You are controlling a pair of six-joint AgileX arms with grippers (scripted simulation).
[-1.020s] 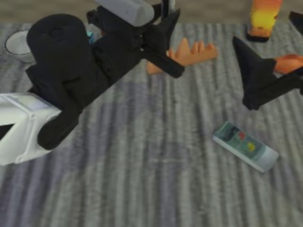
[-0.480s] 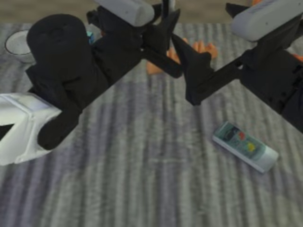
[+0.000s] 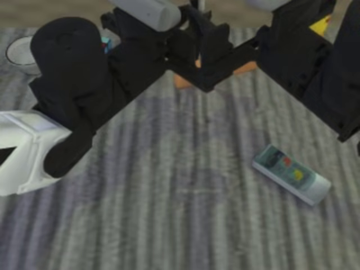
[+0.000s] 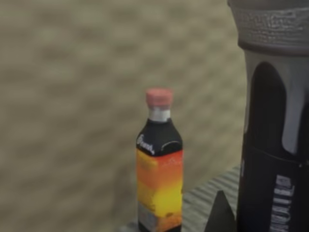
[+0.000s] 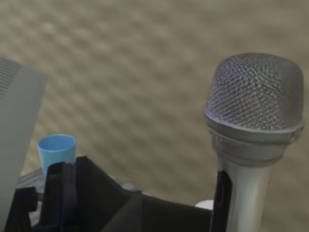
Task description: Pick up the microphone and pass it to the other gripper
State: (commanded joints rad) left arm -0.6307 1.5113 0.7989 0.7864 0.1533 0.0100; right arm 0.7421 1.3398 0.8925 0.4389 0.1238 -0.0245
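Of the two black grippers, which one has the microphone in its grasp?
The left gripper: it holds the microphone upright by its handle. The right gripper reaches in from the right, beside it.

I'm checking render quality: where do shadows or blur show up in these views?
Top view: a soft grey shadow lies on the table under the arms. Left wrist view: the bottle is soft-edged, the wall behind blurred. Right wrist view: the microphone mesh is sharp, the blue cup softer.

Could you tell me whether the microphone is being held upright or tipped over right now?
Upright: in the right wrist view the microphone stands with its mesh head on top, handle running straight down.
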